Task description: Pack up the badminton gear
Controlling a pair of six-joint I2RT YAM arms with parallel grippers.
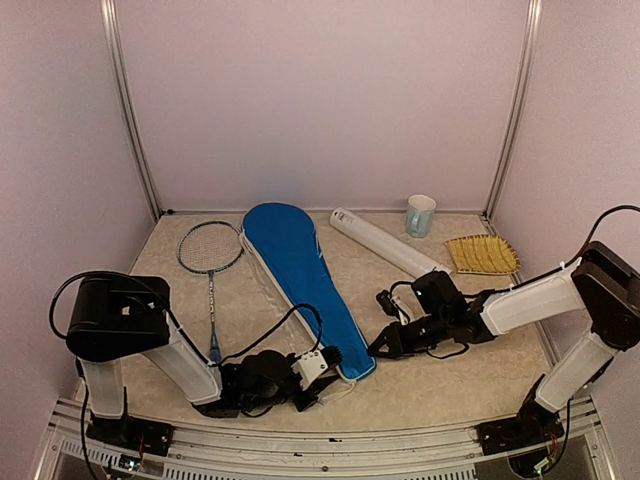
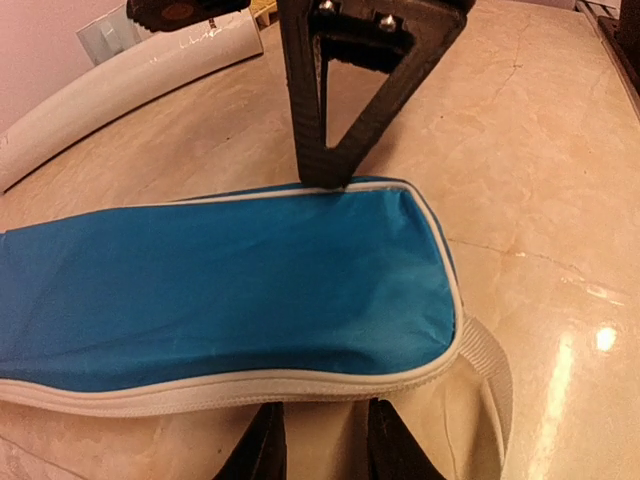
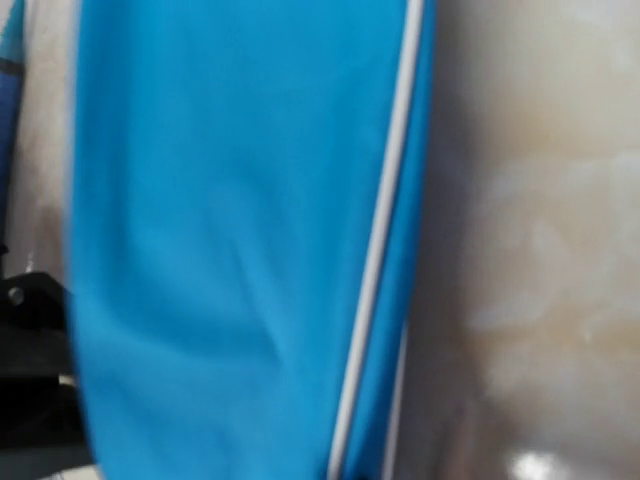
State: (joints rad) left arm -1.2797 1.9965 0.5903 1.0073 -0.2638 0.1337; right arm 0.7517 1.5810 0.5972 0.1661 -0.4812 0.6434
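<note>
Spread diagonally across the middle of the counter (image 1: 450,378): the blue cover (image 1: 295,265), flat, wide end to the back, narrow end toward the arms. Probably at the step of working that narrow end open, judging by both pincers gathered there. Next calls for catching the white-piped seam on each side and drawing it apart, wide enough to take a racket.

Left arm (image 1: 185,360) folded low along the near edge, wrist aimed at the cover's tip. Right arm (image 1: 525,300) stretched in from the right, wrist dipped toward the cover's right edge.

Behind, well apart from both pincers: the white tube (image 1: 385,243), lying on its side. Just beside the cover on its left: one racket (image 1: 210,247), head to the back. No shuttlecocks in view.

Left pincer (image 2: 325,445) narrowly parted, fingers (image 2: 262,452) just short of the near piping, gripping nothing that shows. Right pincer (image 2: 335,175) tip-down, touching the far piping; parted or closed, cannot tell.
</note>
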